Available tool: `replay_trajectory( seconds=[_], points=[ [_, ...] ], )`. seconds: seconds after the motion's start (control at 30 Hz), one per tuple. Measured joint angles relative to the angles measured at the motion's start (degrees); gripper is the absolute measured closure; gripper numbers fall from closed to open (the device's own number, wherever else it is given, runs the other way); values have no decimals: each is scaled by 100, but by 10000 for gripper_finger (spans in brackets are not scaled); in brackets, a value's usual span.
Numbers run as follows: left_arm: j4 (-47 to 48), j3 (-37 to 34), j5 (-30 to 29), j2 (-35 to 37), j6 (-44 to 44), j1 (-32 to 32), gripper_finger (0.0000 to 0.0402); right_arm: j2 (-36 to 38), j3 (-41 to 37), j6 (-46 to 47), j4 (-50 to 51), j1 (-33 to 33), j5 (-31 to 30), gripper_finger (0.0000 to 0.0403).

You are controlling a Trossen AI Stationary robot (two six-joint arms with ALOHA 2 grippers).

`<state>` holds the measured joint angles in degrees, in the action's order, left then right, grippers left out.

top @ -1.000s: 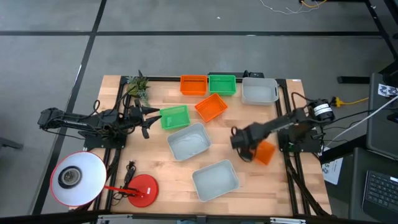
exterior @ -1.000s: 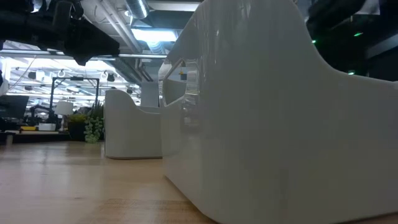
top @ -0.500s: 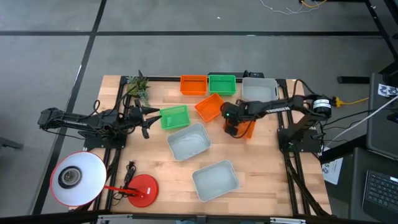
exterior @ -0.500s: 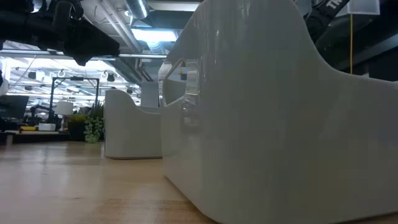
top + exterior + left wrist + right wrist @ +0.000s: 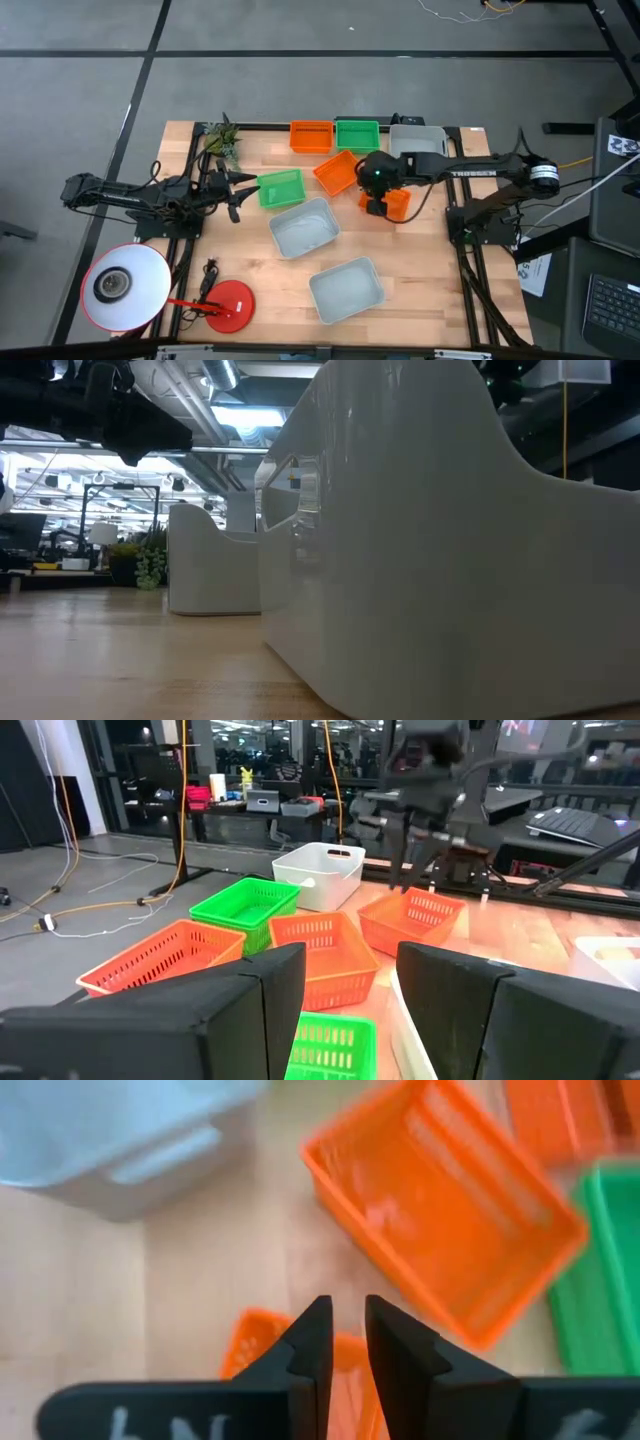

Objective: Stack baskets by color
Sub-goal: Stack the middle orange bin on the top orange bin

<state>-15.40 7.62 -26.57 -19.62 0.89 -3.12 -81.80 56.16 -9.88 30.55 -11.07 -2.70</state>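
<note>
My right gripper is over the middle of the table, nearly closed and empty, above an orange basket. A second orange basket lies just to its left, and a third sits at the far edge beside a green basket. Another green basket lies left of centre. Pale grey baskets stand at the far right, in the centre and near the front. My left gripper waits open at the left side, touching nothing. My right gripper holds nothing, with no basket wall between its fingers. The fingers come from above, slanting down. The basket stands on the table below them, open side up.
A red lamp base with its white shade stands at the near left corner. A small green plant is at the far left corner. Bare wood lies between the orange basket under my right gripper and the table's right edge.
My right gripper has shifted the orange basket along the table toward the far left, then risen off it empty. The basket now stands on the table next to the orange basket in the middle. The wrist has rolled and tipped on the way, and the basket has turned with it.
</note>
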Motion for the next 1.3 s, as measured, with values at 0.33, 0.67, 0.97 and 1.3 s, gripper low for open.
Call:
replay_trajectory(
  seconds=[0.33, 0.67, 0.97, 1.3],
  points=[
    [180, 0, 2, 2, -2, 0, 249, -342, 15, -1146, -705, -102, 130, 287],
    [257, 0, 2, 2, -2, -2, 249, -976, 13, -1317, -982, -255, 128, 248],
    [262, 0, -1, 1, 5, -1, 249, -1861, 836, -1639, -372, -275, -281, 248],
    [352, 0, -2, 0, 4, 0, 249, -2915, 1591, -1885, 534, -275, -279, 252]
  ],
)
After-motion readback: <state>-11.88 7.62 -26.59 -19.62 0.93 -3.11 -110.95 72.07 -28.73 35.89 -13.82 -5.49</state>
